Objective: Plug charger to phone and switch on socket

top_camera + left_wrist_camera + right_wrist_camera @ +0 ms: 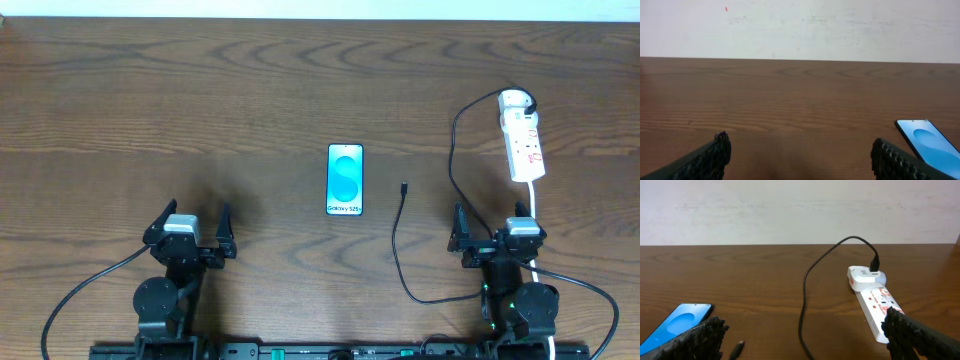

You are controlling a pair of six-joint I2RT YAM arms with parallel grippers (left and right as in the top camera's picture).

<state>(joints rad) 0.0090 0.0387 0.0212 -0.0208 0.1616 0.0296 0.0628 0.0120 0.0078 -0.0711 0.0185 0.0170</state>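
Both the left gripper (190,232) and right gripper (497,231) wait wide and empty at the desk's (200,100) near edge, while the phone (345,180) lies centred, the charger's tip (403,188) just beside it, ready for plugging, and the socket (523,138) sits far right.

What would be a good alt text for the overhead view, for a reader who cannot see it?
A phone with a blue screen lies face up at the middle of a brown wooden table, with the loose tip of a black charger cable just to its right. The cable runs to a white socket strip at far right. Two robot arms wait at the near edge, jaws open and empty.
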